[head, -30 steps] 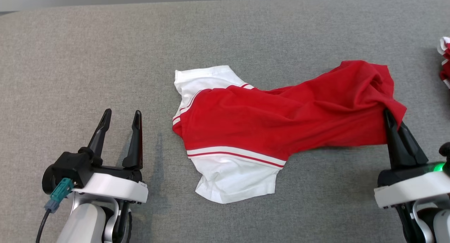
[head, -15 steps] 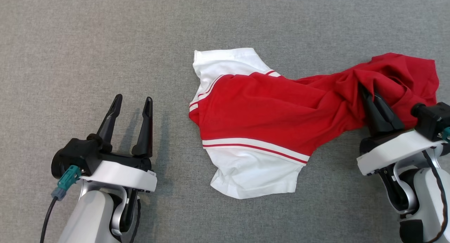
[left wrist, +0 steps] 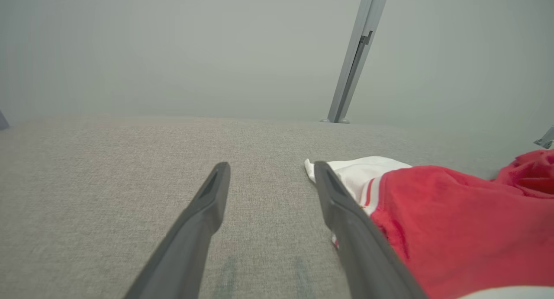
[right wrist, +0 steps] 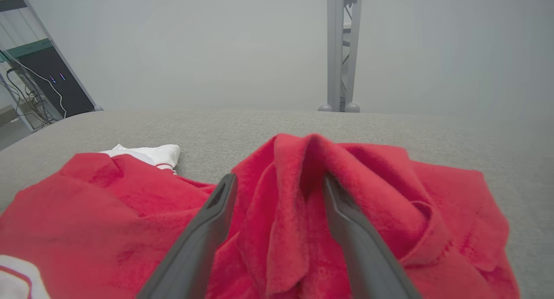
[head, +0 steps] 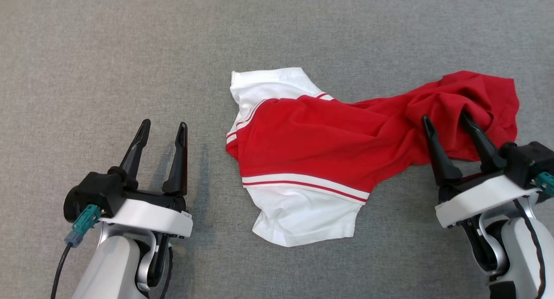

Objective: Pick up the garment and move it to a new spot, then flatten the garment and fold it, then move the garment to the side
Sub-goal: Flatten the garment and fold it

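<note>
The garment (head: 329,143) is a red shirt with white, red-striped sleeves, lying crumpled on the grey cloth surface (head: 130,52). Its right end is bunched into a ridge of folds (right wrist: 311,178). My right gripper (head: 446,117) stands open over that bunched end, one finger on each side of the raised fold, gripping nothing. My left gripper (head: 163,128) is open above bare cloth to the left of the garment, apart from it. In the left wrist view a white sleeve (left wrist: 368,171) lies just beyond the right finger.
A grey metal post (left wrist: 352,61) stands past the far edge of the surface. A dark cabinet with cables (right wrist: 43,87) stands off the far left in the right wrist view. Bare grey cloth stretches left of and behind the garment.
My right gripper has opened and let go of the garment's red end, which now rests bunched on the surface. The head camera shifted. The left gripper stayed open and still.
</note>
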